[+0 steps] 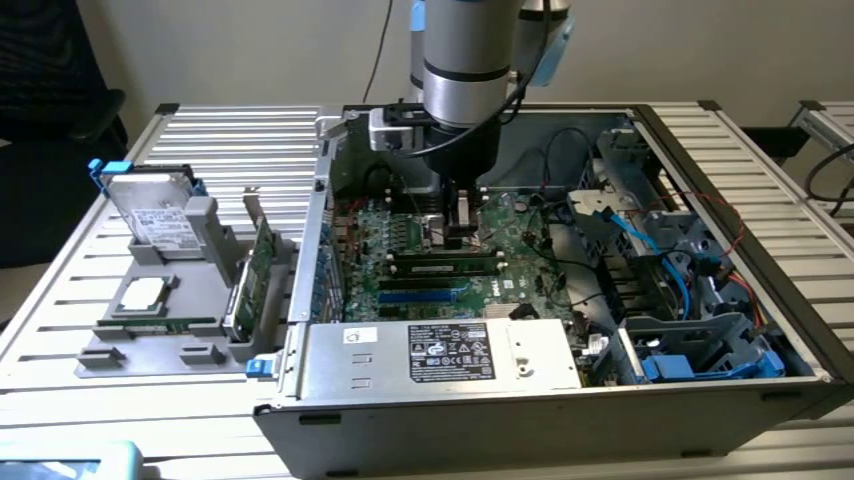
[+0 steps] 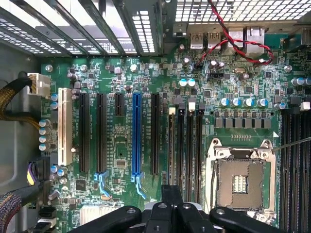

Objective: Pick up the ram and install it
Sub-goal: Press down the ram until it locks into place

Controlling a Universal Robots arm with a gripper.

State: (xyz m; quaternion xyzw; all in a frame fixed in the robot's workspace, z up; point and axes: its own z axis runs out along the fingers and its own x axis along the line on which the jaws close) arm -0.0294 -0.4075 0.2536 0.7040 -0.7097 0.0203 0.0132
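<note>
view into an open computer case [image 1: 721,180] lying on a slatted metal table [image 1: 227,130], with my arm reaching straight down into it. my end effector [image 1: 461,228] hangs low over the green motherboard [image 1: 400,240], near the middle of the case, and i cannot tell whether it is clenched or released. the ram [image 1: 447,268], a slim green stick with a row of dark chips, stands on its long edge among the long memory slots just below and in front of my end effector. it runs crosswise to my approach, and its middle lies roughly under me. from the wrist camera my end effector [image 2: 170,213] sits at one end of a row of black slots [image 2: 189,150]. a thin pale edge in the slot nearest to it looks like the ram [image 2: 171,150] seen from above, though i cannot be sure. the empty cpu socket [image 2: 240,182] is just beside those slots, and a blue slot [image 2: 136,136] lies further off on the other side. i judge the step in hand to be the seating of the stick. doing it well means keeping the stick upright and parallel to its slot, pressing straight down with even force along its length, and not twisting, since the board is crowded and loose cables lie near.
</note>
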